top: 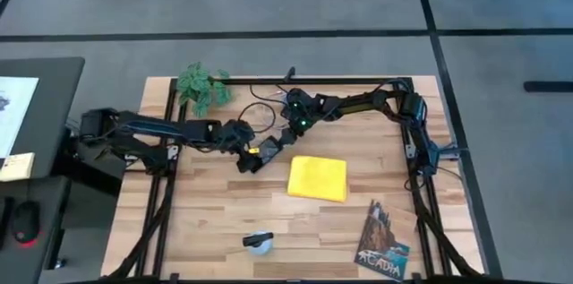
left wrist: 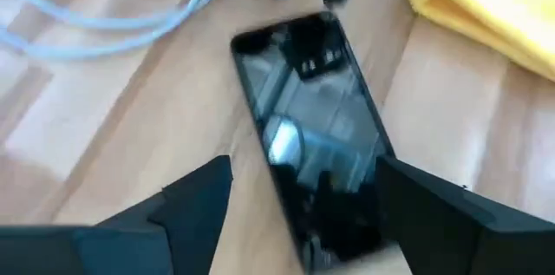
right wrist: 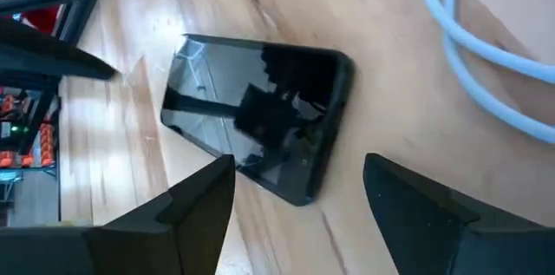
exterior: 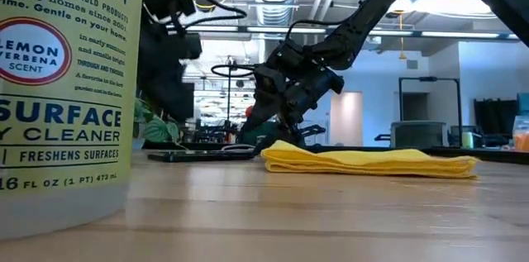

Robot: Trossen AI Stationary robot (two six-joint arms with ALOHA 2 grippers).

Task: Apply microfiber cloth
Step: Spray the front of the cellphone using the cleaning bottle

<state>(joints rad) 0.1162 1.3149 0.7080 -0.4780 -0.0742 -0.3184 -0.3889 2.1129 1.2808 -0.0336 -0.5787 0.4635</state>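
Table: pale wood planks (top: 224,221)
On it: microfiber cloth (top: 318,178); smartphone (top: 269,150); booklet (top: 382,241); cleaner bottle (exterior: 62,88); cable (left wrist: 113,15)

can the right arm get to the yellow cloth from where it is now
Probably yes. The right end effector, fingers open, hovers over the phone just beside the microfiber cloth, which lies flat and uncovered on the table. Nothing sits between them; the left end effector is near but not blocking.

The cloth (top: 318,178) lies flat on the table, bright yellow, folded into a neat squarish pad, plain and unmarked, sitting untouched near the middle, edges slightly puffed in the low view.
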